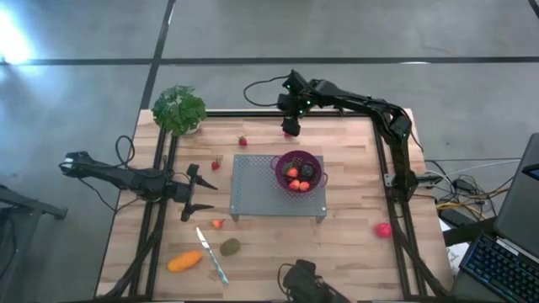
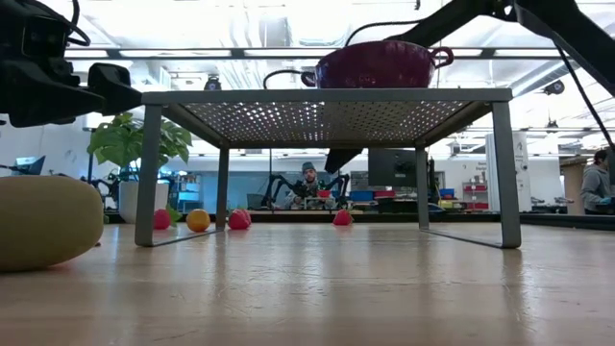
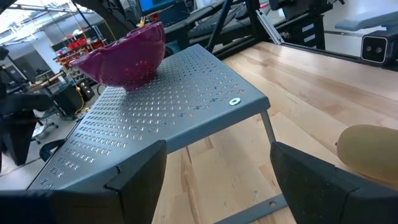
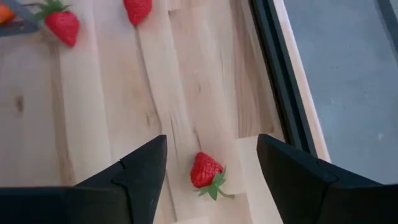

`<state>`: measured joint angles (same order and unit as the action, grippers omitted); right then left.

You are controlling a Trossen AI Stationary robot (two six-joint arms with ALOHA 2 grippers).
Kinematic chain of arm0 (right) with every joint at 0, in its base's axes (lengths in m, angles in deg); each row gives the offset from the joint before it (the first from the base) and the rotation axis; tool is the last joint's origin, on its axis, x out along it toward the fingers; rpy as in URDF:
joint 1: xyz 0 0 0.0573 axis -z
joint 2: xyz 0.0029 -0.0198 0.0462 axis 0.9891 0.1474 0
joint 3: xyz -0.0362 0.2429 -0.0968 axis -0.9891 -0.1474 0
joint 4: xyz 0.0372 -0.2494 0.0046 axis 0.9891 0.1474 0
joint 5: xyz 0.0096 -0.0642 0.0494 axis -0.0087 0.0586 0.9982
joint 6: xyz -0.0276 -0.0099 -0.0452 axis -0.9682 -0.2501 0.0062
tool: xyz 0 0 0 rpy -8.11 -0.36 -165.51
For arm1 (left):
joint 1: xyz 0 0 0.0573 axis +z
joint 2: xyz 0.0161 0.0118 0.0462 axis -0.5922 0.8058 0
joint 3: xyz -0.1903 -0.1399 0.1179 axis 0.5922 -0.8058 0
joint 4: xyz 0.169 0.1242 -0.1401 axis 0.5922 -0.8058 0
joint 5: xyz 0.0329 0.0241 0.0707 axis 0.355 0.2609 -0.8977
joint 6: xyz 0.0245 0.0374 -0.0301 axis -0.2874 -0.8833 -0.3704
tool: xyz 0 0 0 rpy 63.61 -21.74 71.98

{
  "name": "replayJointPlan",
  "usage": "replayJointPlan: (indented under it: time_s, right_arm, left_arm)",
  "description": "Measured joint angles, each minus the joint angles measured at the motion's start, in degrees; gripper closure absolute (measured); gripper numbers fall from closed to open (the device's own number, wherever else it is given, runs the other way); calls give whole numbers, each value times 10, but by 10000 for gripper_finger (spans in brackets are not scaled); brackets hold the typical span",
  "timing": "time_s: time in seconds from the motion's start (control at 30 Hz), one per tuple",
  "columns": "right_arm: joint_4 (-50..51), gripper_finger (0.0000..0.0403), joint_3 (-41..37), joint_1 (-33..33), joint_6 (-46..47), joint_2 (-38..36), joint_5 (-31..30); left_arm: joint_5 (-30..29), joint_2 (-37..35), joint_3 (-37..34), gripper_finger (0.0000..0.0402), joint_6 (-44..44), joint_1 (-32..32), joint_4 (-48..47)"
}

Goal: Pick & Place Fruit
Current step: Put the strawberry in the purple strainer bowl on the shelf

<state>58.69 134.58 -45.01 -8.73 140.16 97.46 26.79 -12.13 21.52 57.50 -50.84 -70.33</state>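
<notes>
Strawberry [image 4: 206, 170] between right claw [image 4: 211, 177] fingers

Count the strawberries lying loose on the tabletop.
3 strawberries: one below the open right gripper, two beside the rack's far-left corner. The bowl may hide more.

purple bowl [image 1: 297, 171] | grey perforated rack [image 1: 253, 189] | red strawberry [image 4: 206, 170]

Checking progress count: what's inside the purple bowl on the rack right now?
In the high view the purple bowl on the grey rack holds a dark round fruit and reddish-orange pieces. Anything beneath them is covered; the low view shows only the bowl's outside.
</notes>
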Motion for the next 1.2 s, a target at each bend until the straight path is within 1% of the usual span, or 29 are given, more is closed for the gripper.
replayJointPlan:
  time_s: [0.13, 0.5, 0.8, 0.97, 1.07, 1.2]
  right_arm:
    - [4, 154, 0, 0, 5, 19, -1]
    - [21, 177, -3, -14, -29, 49, 4]
    - [24, 155, -10, -14, -28, 53, 5]
    - [21, 147, -40, -14, -29, 53, 5]
    - [15, 148, -50, -14, -31, 52, 5]
    - [2, 160, -57, -14, -34, 51, -2]
  left_arm:
    - [0, 0, 0, 110, 0, 0, 0]
    - [0, 0, 0, 110, 0, 0, 0]
    - [0, 0, 0, 110, 0, 0, 0]
    - [0, 0, 0, 110, 0, 0, 0]
    - [0, 0, 0, 110, 0, 0, 0]
    - [0, 0, 0, 110, 0, 0, 0]
